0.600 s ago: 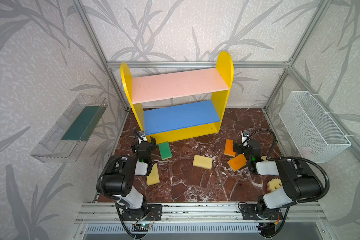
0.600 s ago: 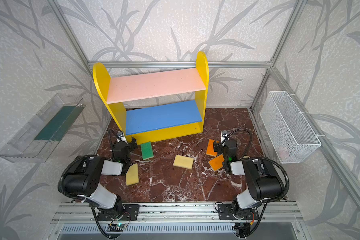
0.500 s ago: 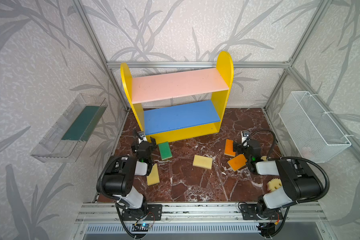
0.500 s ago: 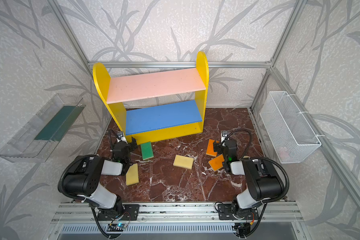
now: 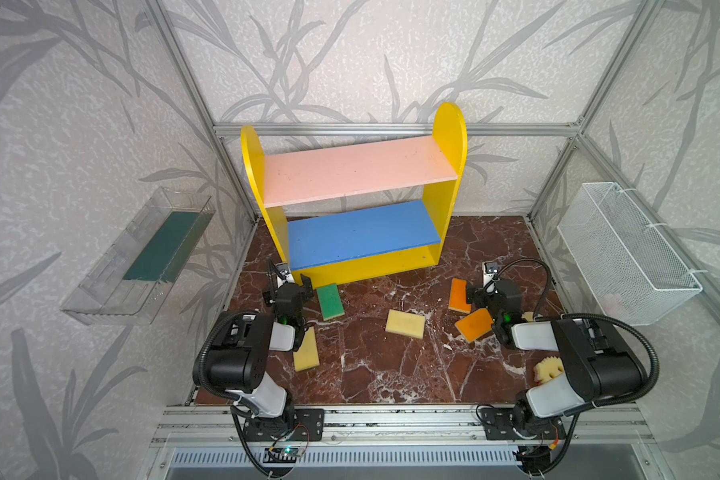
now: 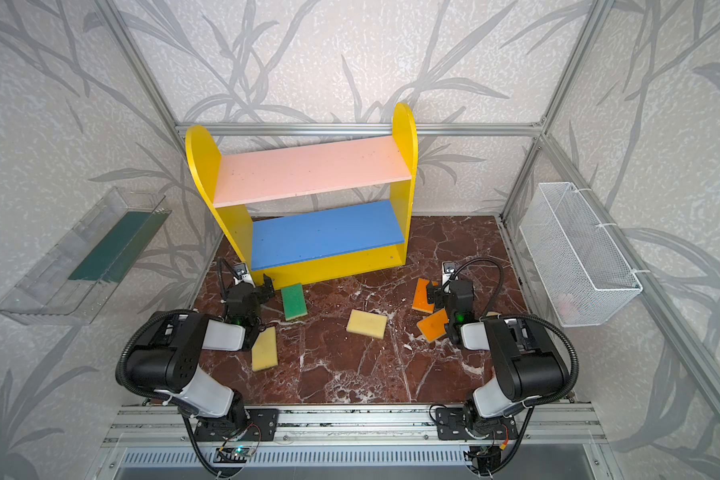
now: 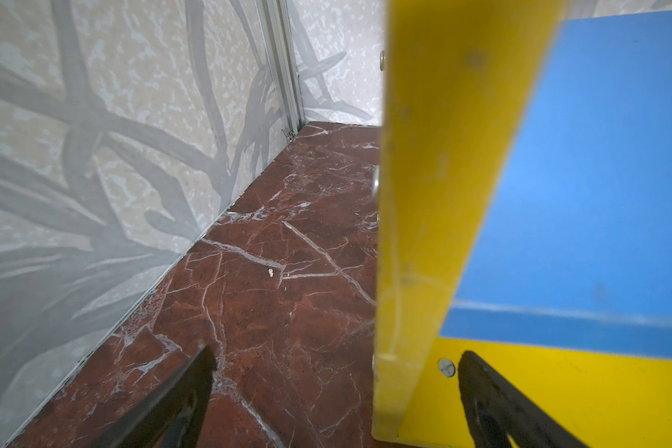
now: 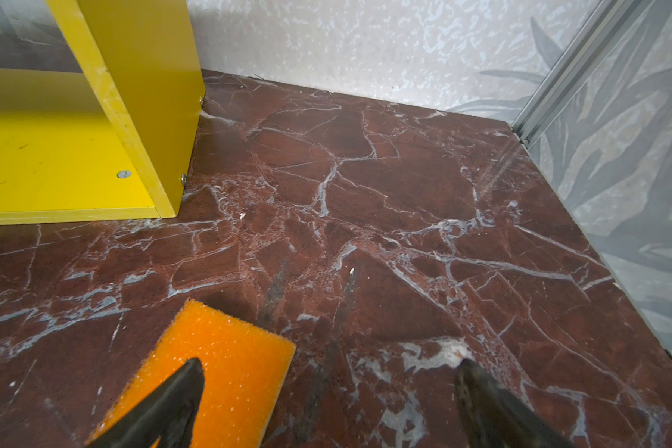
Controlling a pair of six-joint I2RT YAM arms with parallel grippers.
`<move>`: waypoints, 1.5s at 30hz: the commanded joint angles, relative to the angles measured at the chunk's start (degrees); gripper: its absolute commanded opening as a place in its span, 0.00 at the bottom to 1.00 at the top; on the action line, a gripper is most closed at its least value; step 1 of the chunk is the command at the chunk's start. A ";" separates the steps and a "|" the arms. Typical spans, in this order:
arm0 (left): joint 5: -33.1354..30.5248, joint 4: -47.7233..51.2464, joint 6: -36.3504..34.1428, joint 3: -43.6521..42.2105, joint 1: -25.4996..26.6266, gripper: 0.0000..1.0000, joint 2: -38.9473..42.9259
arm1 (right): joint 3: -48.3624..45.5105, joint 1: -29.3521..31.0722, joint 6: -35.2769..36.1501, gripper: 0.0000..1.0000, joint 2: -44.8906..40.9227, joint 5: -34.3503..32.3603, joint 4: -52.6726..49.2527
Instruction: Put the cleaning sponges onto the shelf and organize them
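Nothing has moved since half a second ago as far as we can tell; arms and sponges all sit where they were. Leftmost, the clear tray (image 5: pixel 100 291) hangs on the left wall. The left gripper (image 7: pixel 336 355) sits low by the left side panel of the shelf (image 5: pixel 350 174), jaws spread wide with nothing between them. Just right of it, the green sponge (image 5: pixel 330 301) lies on the floor close to the shelf's yellow base. A yellow sponge (image 5: pixel 306 351) is tucked partly under the left arm. A second yellow sponge (image 5: pixel 405 324) lies mid floor. Next come an orange sponge (image 5: pixel 459 295) and another orange sponge (image 5: pixel 473 325), near each other. The right gripper (image 8: pixel 328 364) is released too, gaping and empty, with one finger over an orange one. A round jagged sponge (image 5: pixel 548 369) peeks out beside the right arm. The wire basket (image 5: pixel 624 257) hangs on the right wall.
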State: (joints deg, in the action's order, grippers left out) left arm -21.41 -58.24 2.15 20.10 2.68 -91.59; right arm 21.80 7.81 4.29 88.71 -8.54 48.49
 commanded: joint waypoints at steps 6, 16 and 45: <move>-0.85 -0.21 0.04 0.28 0.03 0.99 0.89 | 1.23 -0.11 -0.45 0.99 -0.38 -0.70 0.40; 2.21 2.56 1.10 1.00 -1.58 0.99 1.57 | 1.23 -0.17 -0.56 0.99 -0.32 -0.61 0.29; -2.69 84.77 15.14 17.21 21.38 0.97 60.80 | 10.68 3.41 -23.56 0.94 -49.49 10.31 -66.02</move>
State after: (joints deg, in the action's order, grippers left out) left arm -21.39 8.05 10.28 32.47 17.37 -36.18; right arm 29.12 10.09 -14.96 45.23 -8.21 -3.88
